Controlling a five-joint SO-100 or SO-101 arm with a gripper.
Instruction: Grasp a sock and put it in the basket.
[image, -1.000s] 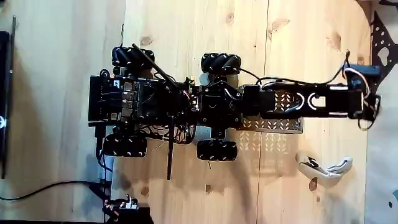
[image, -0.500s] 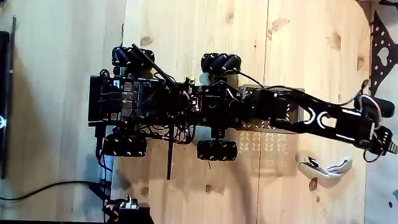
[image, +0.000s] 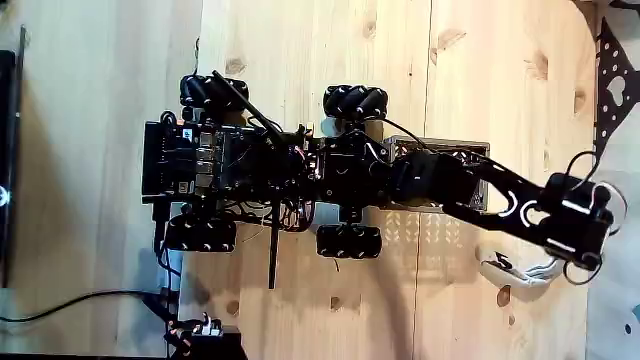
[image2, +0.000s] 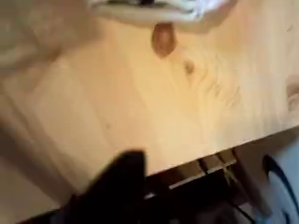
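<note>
Over the last second my arm (image: 520, 205) has swung from lying straight out along the basket (image: 480, 158) toward the lower right of the fixed view. My gripper (image: 585, 262) has come down from the table's right edge until it sits over the sock (image: 505, 268), whose right end it now covers.

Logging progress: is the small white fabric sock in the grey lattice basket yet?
Out: the sock lies on the wooden table, beside the basket.
</note>
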